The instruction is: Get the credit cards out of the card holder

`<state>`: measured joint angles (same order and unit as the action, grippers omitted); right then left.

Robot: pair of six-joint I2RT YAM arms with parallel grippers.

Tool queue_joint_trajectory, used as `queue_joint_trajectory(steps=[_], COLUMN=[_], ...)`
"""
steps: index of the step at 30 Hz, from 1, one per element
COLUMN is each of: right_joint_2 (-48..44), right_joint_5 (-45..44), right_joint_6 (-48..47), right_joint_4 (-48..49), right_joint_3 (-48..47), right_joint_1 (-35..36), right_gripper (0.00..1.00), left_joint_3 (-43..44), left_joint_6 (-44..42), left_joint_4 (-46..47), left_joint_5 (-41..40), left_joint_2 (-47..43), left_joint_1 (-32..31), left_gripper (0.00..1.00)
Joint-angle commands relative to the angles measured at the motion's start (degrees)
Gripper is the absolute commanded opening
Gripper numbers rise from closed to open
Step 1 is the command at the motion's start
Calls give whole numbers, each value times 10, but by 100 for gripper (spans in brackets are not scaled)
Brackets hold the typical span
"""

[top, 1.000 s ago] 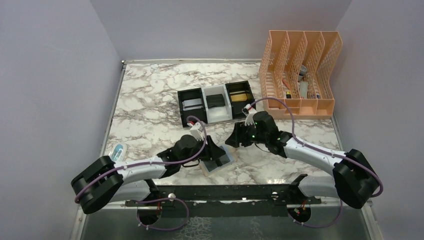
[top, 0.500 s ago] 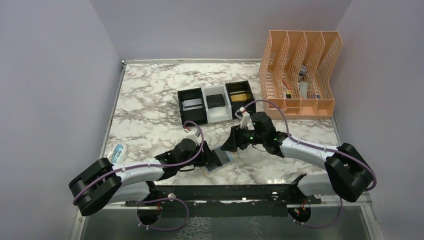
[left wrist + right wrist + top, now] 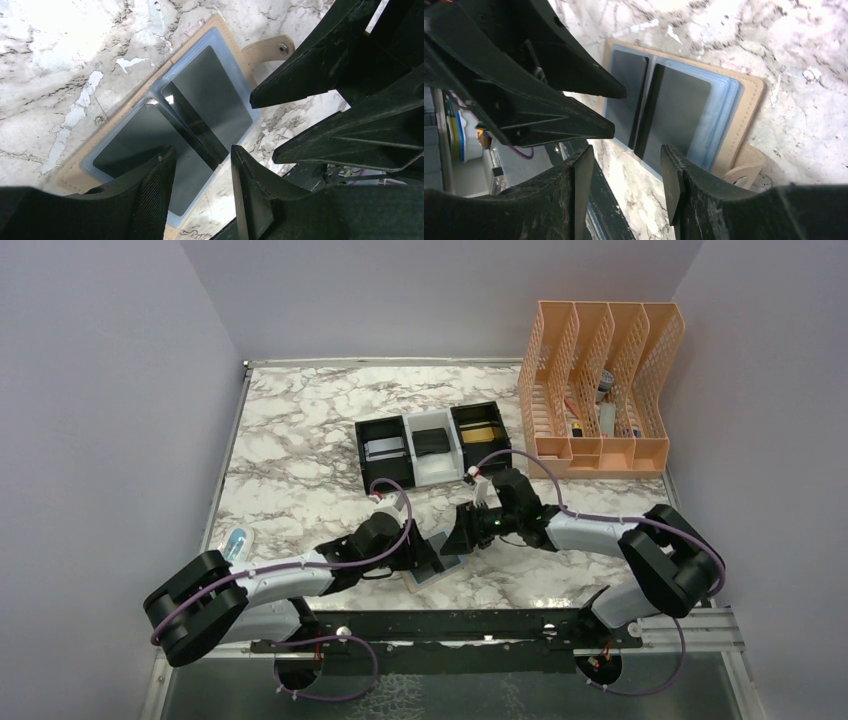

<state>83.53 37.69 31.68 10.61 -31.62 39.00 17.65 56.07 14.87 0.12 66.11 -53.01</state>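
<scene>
Listener: What lies on the marble table [image 3: 300,440], from the left?

Describer: Left gripper [image 3: 202,152] first, jaws parted and empty, poised over the near edge of the card holder [image 3: 165,87]. Whether it touches, I cannot tell. The tan holder lies open and flat at front centre, with dark credit cards [image 3: 215,95] in its clear pockets.

Listener: And to the right?

Describer: Right gripper [image 3: 626,150], jaws also apart with nothing between them, over the holder's other side. Behind stand three small bins [image 3: 436,474]. A peach mesh organizer [image 3: 600,380] stands at far right.
</scene>
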Motion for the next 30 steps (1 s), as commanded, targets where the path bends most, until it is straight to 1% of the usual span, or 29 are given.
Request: queue_joint_trajectory(steps=[1,6,13,18,21,30], right_joint_2=[30,46,36,33,28,19], right_joint_5=[6,-29,-48,-59,-65,-73], right_joint_6=[-33,-58,-61,-58,-58,-58], right_joint_4=[-8,-39,-46,-45,-48,-51], right_joint_3=[-12,-26,-19,-16,-14,-12], right_joint_1=[1,1,1,1,1,1], right_gripper=[51,51,51,51,51,51], left_joint_3=[25,46,70,74,64,54], left_joint_6=[4,-1,-12,14,28,35], left_joint_4=[15,24,24,23,24,13], left_joint_5=[-10,-6,-3,-12,-32,-34], left_joint_2=[32,61,79,116,112,86], left_joint_1=[-4,-6,-7,-10,-19,-25], left_gripper=[47,46,46,44,44,46])
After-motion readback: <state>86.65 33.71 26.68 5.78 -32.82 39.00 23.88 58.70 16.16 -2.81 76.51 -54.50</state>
